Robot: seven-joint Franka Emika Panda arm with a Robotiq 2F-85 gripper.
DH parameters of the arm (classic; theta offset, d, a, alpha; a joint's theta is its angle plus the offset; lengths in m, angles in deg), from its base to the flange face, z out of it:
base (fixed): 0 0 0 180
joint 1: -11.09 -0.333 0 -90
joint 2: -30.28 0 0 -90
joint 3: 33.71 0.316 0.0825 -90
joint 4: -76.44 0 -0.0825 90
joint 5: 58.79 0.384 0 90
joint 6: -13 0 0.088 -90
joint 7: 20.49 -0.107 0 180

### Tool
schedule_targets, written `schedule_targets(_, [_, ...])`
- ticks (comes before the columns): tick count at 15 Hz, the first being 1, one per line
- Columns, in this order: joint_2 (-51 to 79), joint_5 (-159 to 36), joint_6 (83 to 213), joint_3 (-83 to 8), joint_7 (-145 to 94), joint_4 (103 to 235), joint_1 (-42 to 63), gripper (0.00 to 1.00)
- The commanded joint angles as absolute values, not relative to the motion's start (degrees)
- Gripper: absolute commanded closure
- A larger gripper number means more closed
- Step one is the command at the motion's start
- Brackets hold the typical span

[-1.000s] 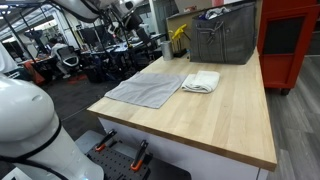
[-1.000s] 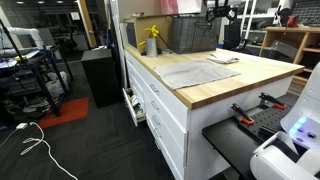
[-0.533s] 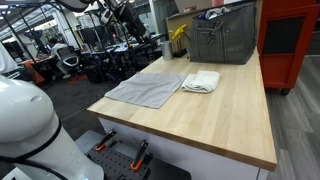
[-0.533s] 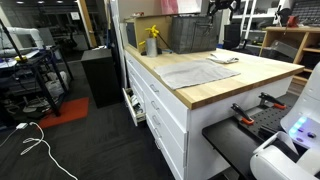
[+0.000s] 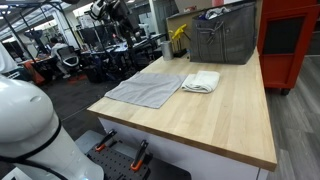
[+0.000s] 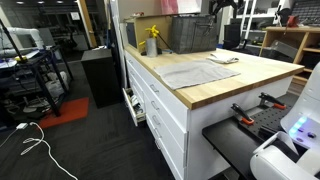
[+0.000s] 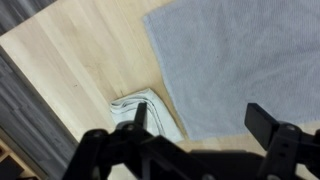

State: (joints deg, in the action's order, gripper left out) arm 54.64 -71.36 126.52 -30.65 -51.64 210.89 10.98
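My gripper [image 7: 203,126] hangs high above a wooden table [image 7: 70,60], jaws wide apart with nothing between them. In the wrist view a flat grey cloth [image 7: 240,50] spreads below, and a folded white towel [image 7: 152,114] lies beside its edge, under one dark finger [image 7: 140,116]. In both exterior views the gripper [image 5: 122,18] [image 6: 222,7] is near the top of the picture, well above the grey cloth [image 5: 148,90] [image 6: 198,73] and the towel [image 5: 201,82] [image 6: 224,59]. It touches neither.
A grey fabric bag [image 5: 222,40] [image 6: 188,35] stands at the back of the table [image 5: 220,125], with a yellow object [image 5: 178,38] [image 6: 152,42] beside it. A red cabinet [image 5: 290,40] stands behind. Drawers [image 6: 160,110] front the counter.
The gripper has risen a little further above the table and drifted slightly sideways. Its jaws stay open. Cloth and towel have not moved.
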Motion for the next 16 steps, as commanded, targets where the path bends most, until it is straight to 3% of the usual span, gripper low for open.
schedule_targets(1, [51.81,-68.23,118.82,-30.07,-48.09,205.87,12.33,0.00])
schedule_targets(7, [45.76,-57.69,119.22,-30.54,-44.17,202.14,11.07,0.00])
schedule_targets(16, [43.77,-59.69,120.26,-29.17,-50.77,202.17,11.70,0.00])
